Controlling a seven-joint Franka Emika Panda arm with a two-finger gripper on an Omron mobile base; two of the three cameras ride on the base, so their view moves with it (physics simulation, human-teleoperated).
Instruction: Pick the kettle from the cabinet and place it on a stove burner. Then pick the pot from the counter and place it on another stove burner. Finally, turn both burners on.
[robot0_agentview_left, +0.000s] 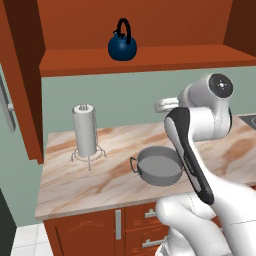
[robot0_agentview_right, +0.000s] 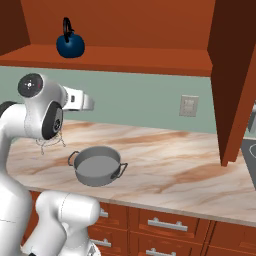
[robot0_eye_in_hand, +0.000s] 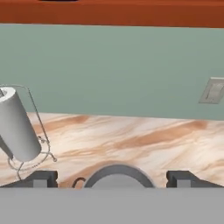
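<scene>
The dark-blue kettle (robot0_agentview_left: 122, 46) (robot0_agentview_right: 69, 44) stands on the shelf board of the reddish-brown cabinet (robot0_agentview_left: 150, 62), its black handle upright. The grey pot (robot0_agentview_left: 159, 166) (robot0_agentview_right: 97, 165) sits lidless on the marble counter (robot0_agentview_left: 90, 182), in front of the arm. My gripper (robot0_eye_in_hand: 113, 179) is open, its dark fingertips (robot0_eye_in_hand: 41, 178) spread wide with nothing between them. It hangs above the pot, whose rim (robot0_eye_in_hand: 118, 171) shows low in the hand view, and faces the green wall well below the shelf. A corner of the dark cooktop (robot0_agentview_left: 249, 120) (robot0_agentview_right: 250, 152) shows at the far right.
An upright white paper-towel roll (robot0_agentview_left: 84, 130) (robot0_eye_in_hand: 17, 127) on a wire stand is left of the pot. A wall outlet (robot0_agentview_right: 189, 105) sits on the backsplash. A cabinet side panel (robot0_agentview_right: 232, 75) hangs down between counter and cooktop. Drawers with silver handles (robot0_agentview_right: 167, 224) lie below.
</scene>
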